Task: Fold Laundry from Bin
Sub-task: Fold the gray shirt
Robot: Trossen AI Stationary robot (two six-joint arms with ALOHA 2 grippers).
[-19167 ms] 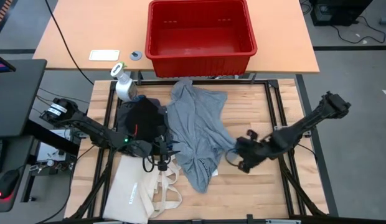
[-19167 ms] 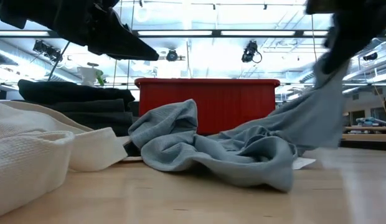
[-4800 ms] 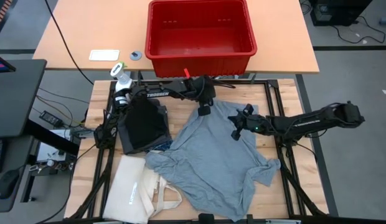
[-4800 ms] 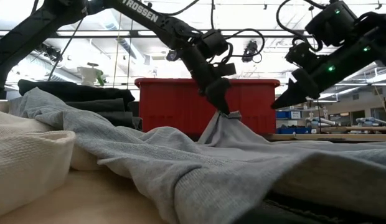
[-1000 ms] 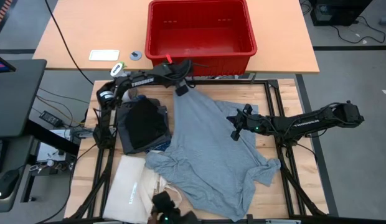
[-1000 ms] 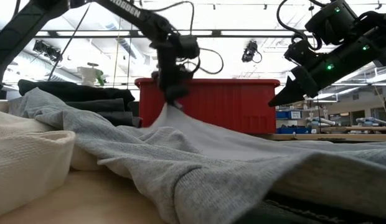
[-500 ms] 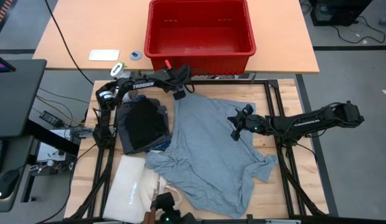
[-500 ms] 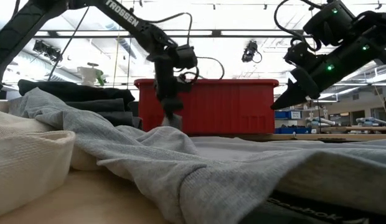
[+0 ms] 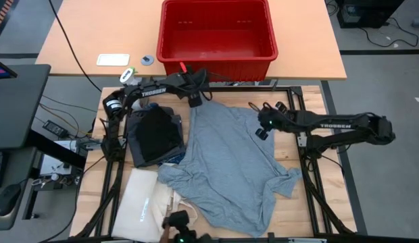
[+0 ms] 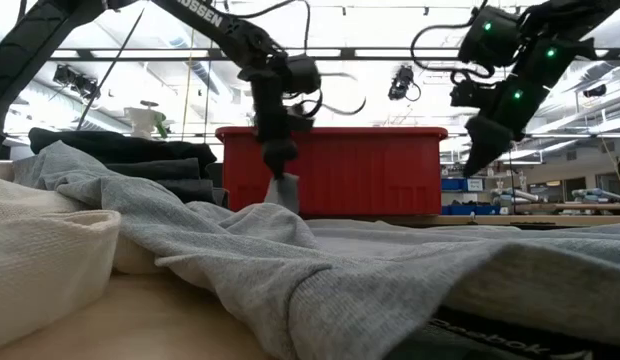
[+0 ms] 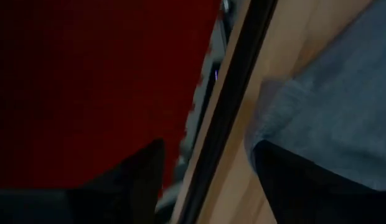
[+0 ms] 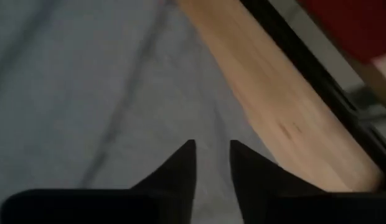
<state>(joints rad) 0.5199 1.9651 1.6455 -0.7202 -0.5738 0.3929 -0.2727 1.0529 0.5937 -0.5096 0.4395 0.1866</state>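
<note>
Left gripper [image 9: 194,102] jaws now wide, grey shirt [image 9: 230,162] corner raised off worktop [image 9: 311,202] at its fingertips; right gripper [image 9: 261,127] shifted toward bin [image 9: 217,62], jaws narrowly parted, empty.

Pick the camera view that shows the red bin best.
The high view: the bin shows whole from above, its inside apparently empty, beyond the grey shirt. The low view shows only its front wall; the left wrist view only a red blur; the right wrist view a red corner.
</note>
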